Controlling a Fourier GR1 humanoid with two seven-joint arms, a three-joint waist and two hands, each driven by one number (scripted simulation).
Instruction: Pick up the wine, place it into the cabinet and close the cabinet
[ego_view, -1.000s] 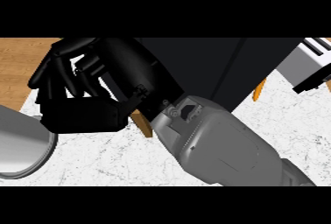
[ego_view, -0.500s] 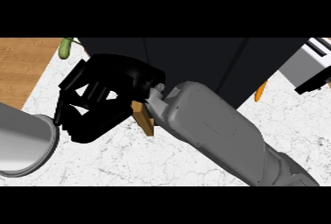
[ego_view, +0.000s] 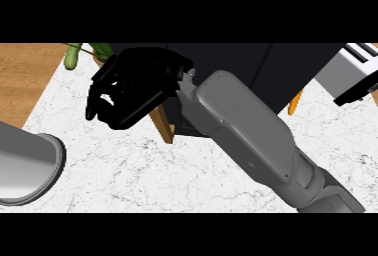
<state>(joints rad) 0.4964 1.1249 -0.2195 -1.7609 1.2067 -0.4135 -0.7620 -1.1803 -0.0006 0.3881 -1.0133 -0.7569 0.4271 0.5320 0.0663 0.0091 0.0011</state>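
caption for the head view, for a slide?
Right hand, fingers curled, at the dark cabinet's edge above the marble counter.

A single head view looks steeply down, close over the white marbled counter (ego_view: 148, 170). A grey forearm (ego_view: 251, 135) enters from the lower right edge, filling much of the frame.

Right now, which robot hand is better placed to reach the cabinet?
The right robot hand. Its forearm comes in from the lower right, and the hand is already up against the dark cabinet, next to its wooden edge. The left robot hand isn't in view.
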